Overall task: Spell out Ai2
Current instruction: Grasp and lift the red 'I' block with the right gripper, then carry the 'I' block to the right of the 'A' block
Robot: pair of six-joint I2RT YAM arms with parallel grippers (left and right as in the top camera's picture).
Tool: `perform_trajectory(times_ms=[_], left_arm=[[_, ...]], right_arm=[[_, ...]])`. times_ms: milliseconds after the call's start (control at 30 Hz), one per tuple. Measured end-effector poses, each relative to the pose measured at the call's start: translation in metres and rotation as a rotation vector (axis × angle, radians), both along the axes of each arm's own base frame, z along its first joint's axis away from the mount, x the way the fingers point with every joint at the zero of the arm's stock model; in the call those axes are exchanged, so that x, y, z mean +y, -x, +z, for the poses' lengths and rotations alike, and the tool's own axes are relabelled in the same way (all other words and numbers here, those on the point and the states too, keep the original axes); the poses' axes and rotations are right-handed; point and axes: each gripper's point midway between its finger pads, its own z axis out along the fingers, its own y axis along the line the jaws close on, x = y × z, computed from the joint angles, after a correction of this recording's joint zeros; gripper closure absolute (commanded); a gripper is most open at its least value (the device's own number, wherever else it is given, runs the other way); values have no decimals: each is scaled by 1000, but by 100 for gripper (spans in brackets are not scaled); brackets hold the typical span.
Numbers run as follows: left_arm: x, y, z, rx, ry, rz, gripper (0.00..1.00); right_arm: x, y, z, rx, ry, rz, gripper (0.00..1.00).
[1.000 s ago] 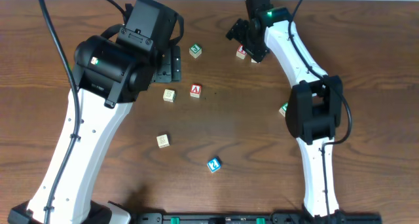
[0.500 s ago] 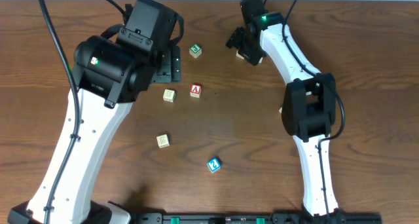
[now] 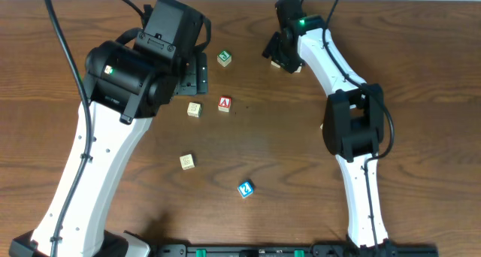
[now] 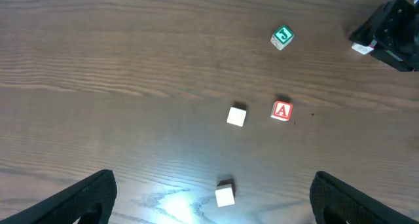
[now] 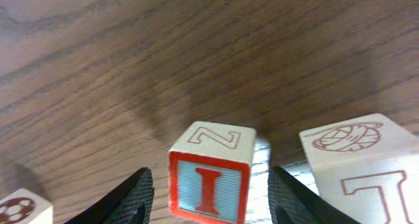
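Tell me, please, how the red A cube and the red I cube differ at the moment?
The A cube lies mid-table, outside any jaws; the I cube sits between the open jaws of the right gripper, untouched. The A cube shows its letter upward; the I cube shows its letter sideways, with a Z on top. Both are small cubes with red letters.

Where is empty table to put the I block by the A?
Bare wood lies right of the A cube, out to the right arm, and below it down to the 2 cube. Left is crowded: a pale cube sits close.
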Motion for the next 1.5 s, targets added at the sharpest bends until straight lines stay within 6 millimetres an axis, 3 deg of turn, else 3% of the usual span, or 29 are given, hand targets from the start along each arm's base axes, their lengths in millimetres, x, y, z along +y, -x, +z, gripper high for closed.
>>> perform_trajectory(times_ms=[100, 300, 733, 833, 933, 1033, 1333, 1500], left_arm=[[0, 0, 0, 0, 0, 0, 4], [0, 0, 0, 0, 0, 0, 4], [0, 1, -1, 4, -2, 0, 5], [1, 1, -1, 5, -3, 0, 4], [1, 2, -1, 9, -4, 0, 5], [2, 3, -2, 17, -8, 0, 5], [3, 6, -3, 28, -14, 0, 5], [5, 9, -5, 43, -22, 0, 5]], right_arm=[[-2, 0, 0, -4, 16, 12, 54], [-4, -3, 0, -19, 31, 21, 55], [-6, -3, 1, -26, 59, 62, 77], [-4, -2, 2, -30, 77, 93, 75], [-3, 8, 0, 0, 120, 126, 82], [0, 20, -1, 30, 177, 158, 77], [9, 44, -1, 82, 287, 237, 79], [11, 54, 0, 110, 312, 261, 86]])
